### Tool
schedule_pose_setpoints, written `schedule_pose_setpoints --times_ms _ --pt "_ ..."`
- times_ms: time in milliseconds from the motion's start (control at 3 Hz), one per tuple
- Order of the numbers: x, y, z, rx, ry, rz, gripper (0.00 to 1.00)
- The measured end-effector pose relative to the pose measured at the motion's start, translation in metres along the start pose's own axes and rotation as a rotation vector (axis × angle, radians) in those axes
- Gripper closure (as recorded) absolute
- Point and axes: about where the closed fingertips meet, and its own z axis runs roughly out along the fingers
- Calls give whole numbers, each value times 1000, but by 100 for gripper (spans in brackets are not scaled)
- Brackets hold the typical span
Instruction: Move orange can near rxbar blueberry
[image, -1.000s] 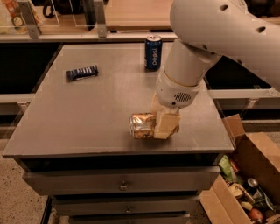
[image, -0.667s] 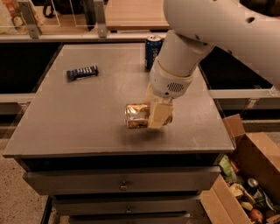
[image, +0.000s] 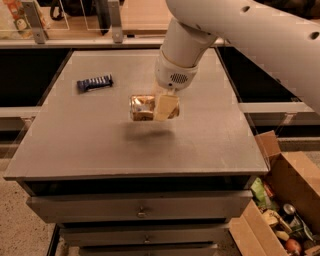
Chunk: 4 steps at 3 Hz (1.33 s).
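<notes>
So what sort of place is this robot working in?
Probably a lab or office test area: a grey work table with drawers beneath, and a cardboard box of assorted items beside it. The claw holds the orange can over the table's middle.

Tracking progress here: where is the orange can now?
Camera view: the orange can is clamped in the gripper over the middle of the table, right of the rxbar blueberry.

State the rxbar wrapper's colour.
Wrapper dark blue, white lettering; camera view. Gripper holds orange can above table.
</notes>
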Motion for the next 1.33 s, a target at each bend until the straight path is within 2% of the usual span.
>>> schedule_pose_setpoints --times_ms 667,1333 --pt "-34 -63 23 110 13 8 68" --pt "-56 -111 47 211 37 34 68"
